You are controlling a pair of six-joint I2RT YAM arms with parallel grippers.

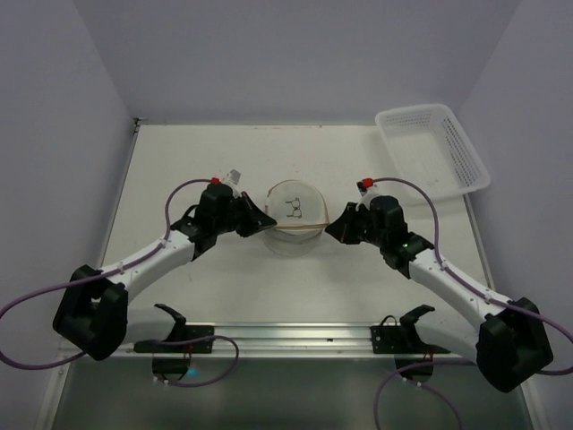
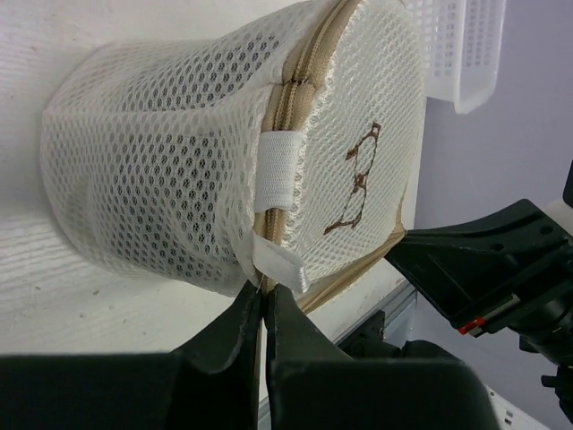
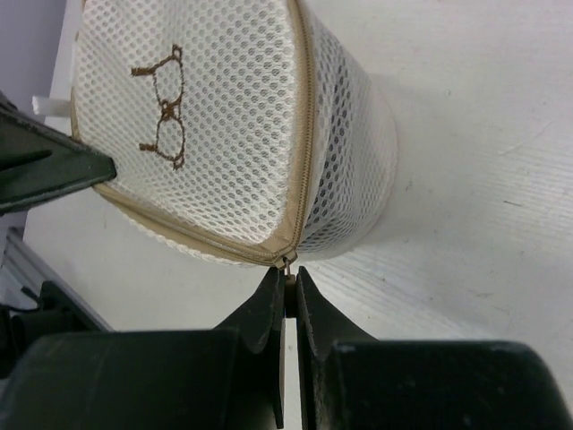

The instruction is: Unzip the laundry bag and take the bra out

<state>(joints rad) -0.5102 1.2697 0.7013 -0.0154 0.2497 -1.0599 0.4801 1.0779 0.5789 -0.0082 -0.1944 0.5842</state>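
L fingers (image 2: pixel 228 345) clenched on laundry bag (image 2: pixel 179 152) at rim; R fingers (image 3: pixel 260 318) pinch, prob., zip pull (image 3: pixel 286 262).

Round cream-white mesh laundry bag (image 2: pixel 170 161), tan zipped rim, brown bra outline on its face, resting on a white table (image 2: pixel 54 296); below the bag, the black left gripper (image 2: pixel 266 303) pinches its rim by a white fabric tab (image 2: pixel 277 179); right of the bag, the black right gripper (image 2: pixel 410 249) touches its edge; beyond the bag, a white perforated plastic basket (image 2: pixel 466 45).

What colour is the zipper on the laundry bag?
Tan zipper on the cream-white laundry bag; shows best in the left wrist view.
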